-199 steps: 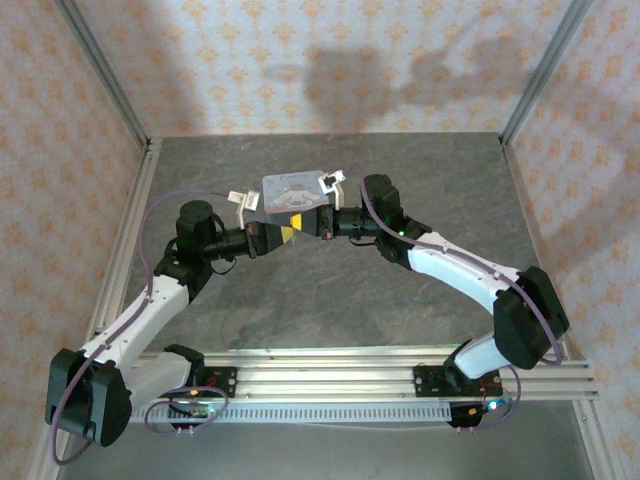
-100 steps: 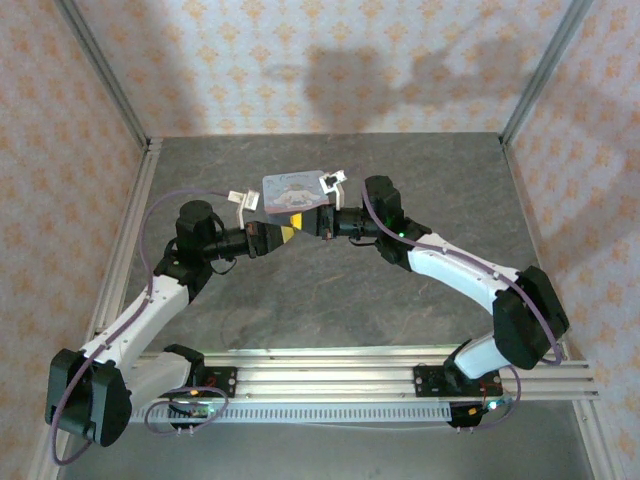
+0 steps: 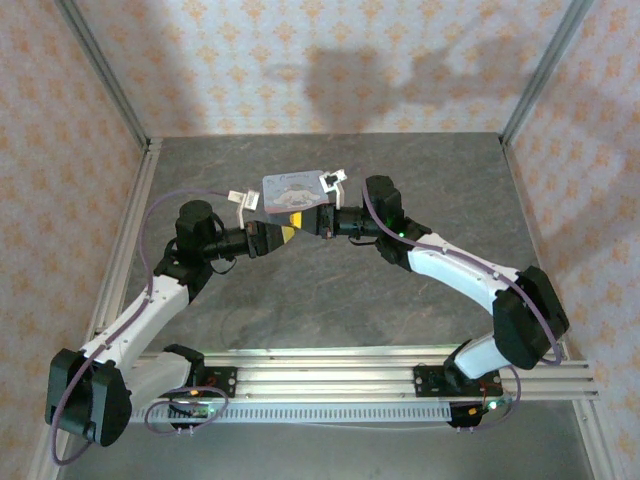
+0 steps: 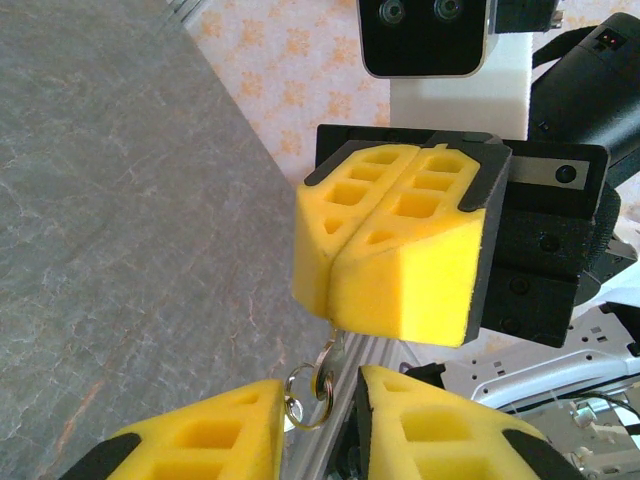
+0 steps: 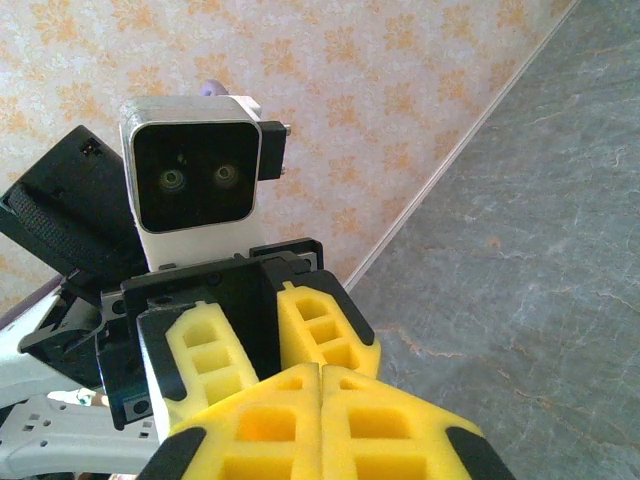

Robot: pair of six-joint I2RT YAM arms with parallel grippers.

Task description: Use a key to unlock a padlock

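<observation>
Yellow right tool [image 4: 335,292] clamps the key [image 4: 331,350]; left tool [image 4: 322,398], slightly parted, straddles its ring [image 4: 290,390], well inside table [image 4: 120,200] edges

Grey stone tabletop [image 3: 330,300], floral-papered walls [image 3: 250,60]

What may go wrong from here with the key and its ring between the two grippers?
1. The key pokes out at the lower end of the shut pads of the right gripper. The grip looks shallow, so the key may slip or swing.
2. The key ring hangs between the open fingers of the left gripper. It may catch on a pad if that arm pulls away.
</observation>
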